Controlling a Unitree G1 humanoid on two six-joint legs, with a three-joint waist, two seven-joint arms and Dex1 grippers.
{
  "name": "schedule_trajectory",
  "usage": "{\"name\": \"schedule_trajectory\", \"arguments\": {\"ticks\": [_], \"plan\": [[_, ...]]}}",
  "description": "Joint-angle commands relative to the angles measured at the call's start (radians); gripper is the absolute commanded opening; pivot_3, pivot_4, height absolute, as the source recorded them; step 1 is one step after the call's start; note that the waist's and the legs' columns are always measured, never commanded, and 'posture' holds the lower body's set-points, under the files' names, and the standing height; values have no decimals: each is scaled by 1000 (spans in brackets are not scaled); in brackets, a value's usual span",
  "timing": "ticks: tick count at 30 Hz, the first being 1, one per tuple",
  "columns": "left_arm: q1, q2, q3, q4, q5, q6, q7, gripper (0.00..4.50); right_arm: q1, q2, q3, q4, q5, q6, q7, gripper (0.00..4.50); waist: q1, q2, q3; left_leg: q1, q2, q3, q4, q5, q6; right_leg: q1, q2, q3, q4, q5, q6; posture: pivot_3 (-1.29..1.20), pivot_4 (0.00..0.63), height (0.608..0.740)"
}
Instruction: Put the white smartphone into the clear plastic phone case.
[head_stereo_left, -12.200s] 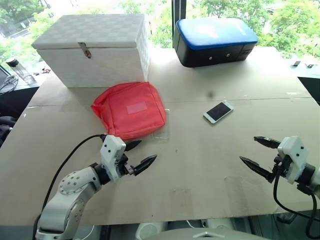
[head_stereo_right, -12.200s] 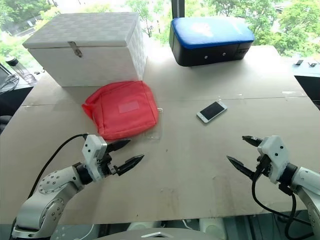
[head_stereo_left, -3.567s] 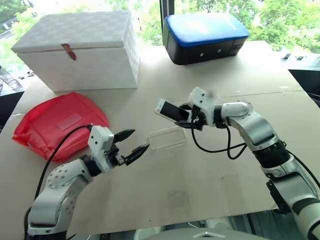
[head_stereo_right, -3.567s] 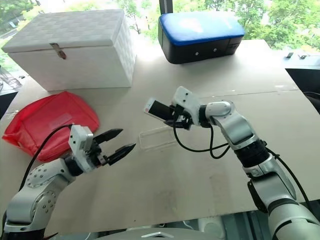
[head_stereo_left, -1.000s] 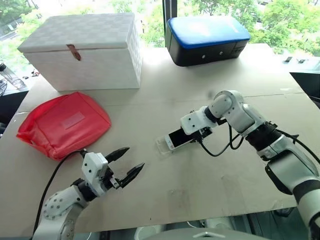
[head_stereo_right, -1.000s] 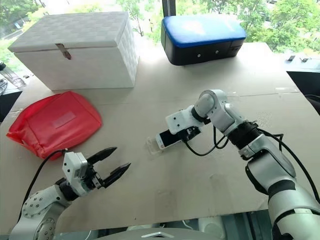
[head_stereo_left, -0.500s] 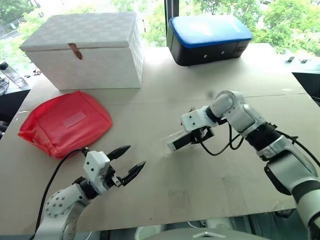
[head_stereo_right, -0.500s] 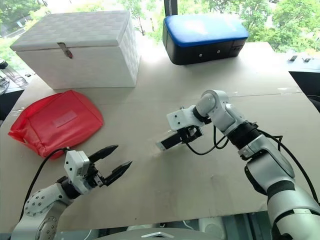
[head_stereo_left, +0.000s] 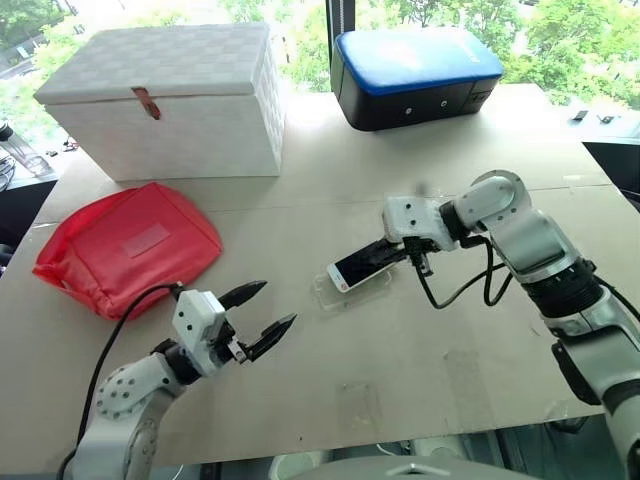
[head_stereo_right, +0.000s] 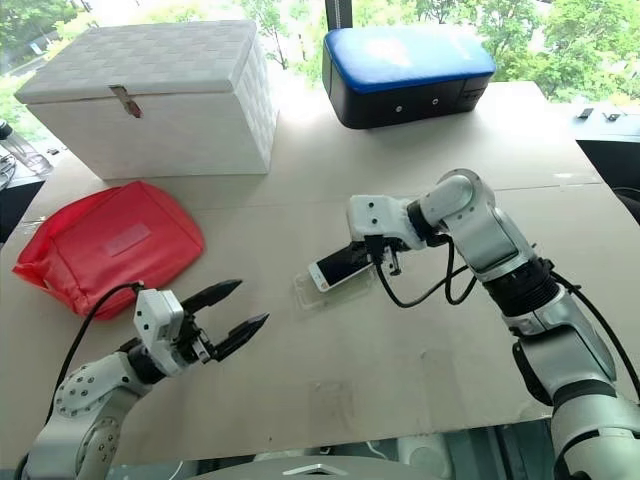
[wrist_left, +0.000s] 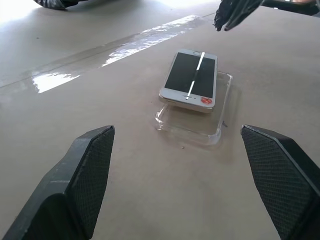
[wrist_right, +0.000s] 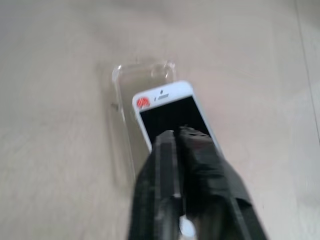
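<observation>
The phone (head_stereo_left: 364, 264) lies screen up on the case (head_stereo_left: 352, 287) in the middle of the desk (head_stereo_left: 420, 360), skewed across it and not seated: its far right end rides over the case's rim, and the case's near left end shows bare. So the seating step is in hand. The right gripper (head_stereo_left: 413, 255) hovers over the phone's far right end, its jaws pinched shut and holding nothing. The left gripper (head_stereo_left: 262, 312) waits near left, well apart, its jaws wide and empty. Next, I judge, the shut fingertips should nudge the phone square with the case, then press it down until the rim catches it, while the light case may slide.
</observation>
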Motion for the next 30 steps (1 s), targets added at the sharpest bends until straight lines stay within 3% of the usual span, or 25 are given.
{"name": "schedule_trajectory", "arguments": {"ticks": [1, 10, 20, 30], "plan": [[-11, 11, 2, -6, -7, 0, -8, 4144, 5, 53, 1, -6, 16, 27, -74, 30, 0, 0, 0, 0, 0, 0, 0, 0, 0, 0, 0, 0, 0, 0, 0, 0, 150, 740], [-5, 9, -8, -23, -6, 9, -2, 4144, -75, 191, 57, 334, -113, -168, -294, 30, -1, 1, 0, 0, -1, 0, 0, 0, 0, 0, 1, 0, 0, 0, 0, 0, 150, 740], [9, -2, -17, -32, -2, 3, 12, 4144, -219, 209, 158, 645, -187, -403, -130, 30, -14, 1, 1, 0, -1, 0, -1, 0, 0, 0, 1, 0, 0, 0, 0, 0, 150, 740], [40, -16, -17, -52, 4, -5, 28, 4144, -228, 185, 123, 626, -183, -433, -58, 30, -24, 1, 1, 1, 0, 0, -1, 0, 0, 0, 1, 0, 0, 0, 0, 0, 150, 740]]}}
